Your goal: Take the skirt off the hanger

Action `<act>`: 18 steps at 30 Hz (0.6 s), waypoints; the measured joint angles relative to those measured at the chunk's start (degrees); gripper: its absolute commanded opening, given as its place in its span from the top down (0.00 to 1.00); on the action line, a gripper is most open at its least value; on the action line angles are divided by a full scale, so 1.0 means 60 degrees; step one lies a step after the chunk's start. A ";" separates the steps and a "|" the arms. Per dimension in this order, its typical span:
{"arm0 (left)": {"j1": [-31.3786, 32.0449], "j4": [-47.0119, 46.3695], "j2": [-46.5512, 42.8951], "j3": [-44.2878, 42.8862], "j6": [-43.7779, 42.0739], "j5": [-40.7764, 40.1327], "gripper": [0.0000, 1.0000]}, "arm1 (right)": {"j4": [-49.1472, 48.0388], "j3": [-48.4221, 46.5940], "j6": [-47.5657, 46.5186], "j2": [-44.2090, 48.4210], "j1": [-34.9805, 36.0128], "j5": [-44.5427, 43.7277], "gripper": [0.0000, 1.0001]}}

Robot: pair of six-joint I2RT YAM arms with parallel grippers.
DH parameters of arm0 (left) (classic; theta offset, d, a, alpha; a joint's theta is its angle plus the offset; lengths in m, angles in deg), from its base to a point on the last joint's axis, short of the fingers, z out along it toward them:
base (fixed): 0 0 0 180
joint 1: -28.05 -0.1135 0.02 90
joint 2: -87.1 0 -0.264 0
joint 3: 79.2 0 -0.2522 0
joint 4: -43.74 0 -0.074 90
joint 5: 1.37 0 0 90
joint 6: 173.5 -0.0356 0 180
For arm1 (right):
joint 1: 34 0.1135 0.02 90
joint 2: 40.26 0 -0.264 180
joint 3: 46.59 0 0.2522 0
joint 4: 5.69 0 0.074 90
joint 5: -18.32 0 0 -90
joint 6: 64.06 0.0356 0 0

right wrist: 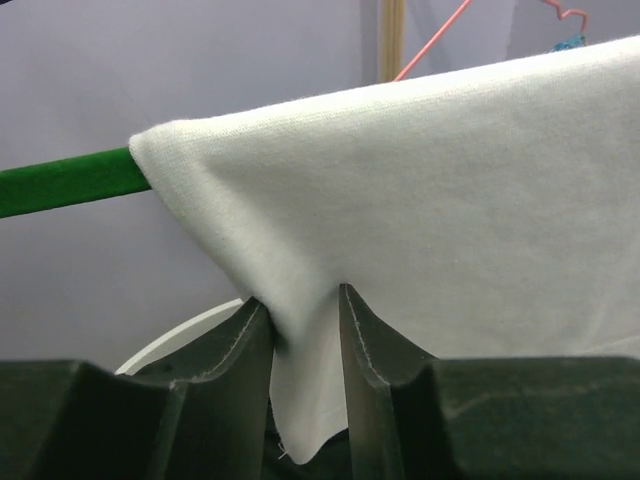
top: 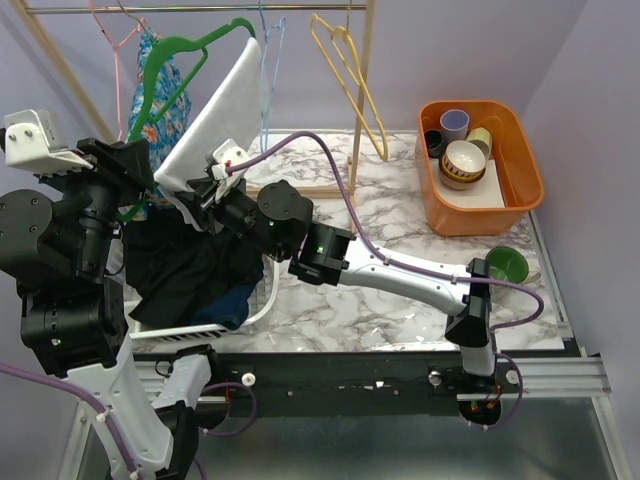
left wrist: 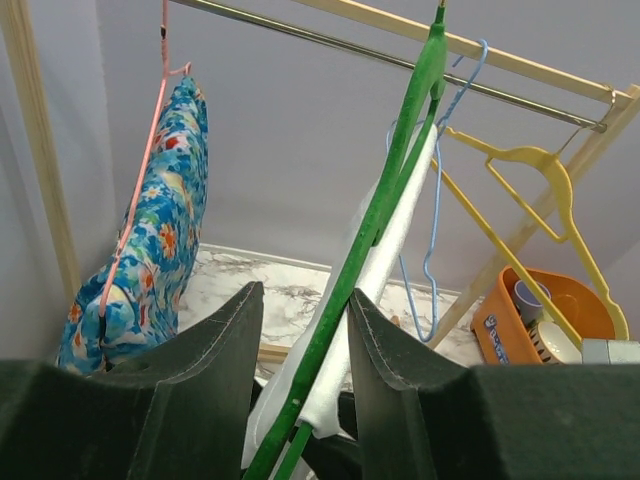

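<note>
Dark fingers of the right tool (right wrist: 300, 298) are filling the bottom of the right wrist view. They are closing around a hanging fold of white cloth (right wrist: 450, 200), not yet pinching it. That cloth is draping over a green hanger (right wrist: 70, 180), whose bare arm is sticking out toward 9 o'clock.

In the left wrist view the left tool (left wrist: 303, 290) is standing part spread. The same green hanger and its white cloth are running up between its fingers; whether they are pressing on it I cannot tell.

From above, dark clothing is lying bunched in a white basket (top: 262, 300) at the 8 o'clock side of the marble surface (top: 400, 240), off any hanger. The light-blue hanger (left wrist: 436, 210) is hanging bare from the rail (top: 200, 10) at 12 o'clock, just beside the green one. A floral garment (left wrist: 160, 230) is hanging on a pink hanger (left wrist: 144, 150) toward 10 o'clock. An orange tub (top: 480, 222) is holding bowls and cups at 2 o'clock, and a green bowl (top: 507, 265) is sitting at 4 o'clock.
</note>
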 measured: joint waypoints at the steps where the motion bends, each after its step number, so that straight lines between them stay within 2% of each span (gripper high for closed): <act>1: 0.0000 0.0000 0.0000 -0.0004 0.0000 0.0000 1.00 | -0.0007 -0.0004 0.0007 0.0000 0.0000 -0.0004 0.80; 3: 0.0000 0.0000 0.0000 0.0000 0.0000 0.0000 1.00 | -0.0015 -0.0029 0.0026 0.0000 0.0000 -0.0004 0.99; 11: 0.0000 -0.0004 -0.0047 0.0066 -0.0229 -0.0342 1.00 | -0.0153 0.0127 0.0113 0.0047 -0.0004 0.0171 0.99; 18: 0.0026 0.0157 -0.0084 0.0270 -0.1129 -0.2029 1.00 | -0.0583 0.1399 0.0127 0.0699 -0.0004 0.1253 0.99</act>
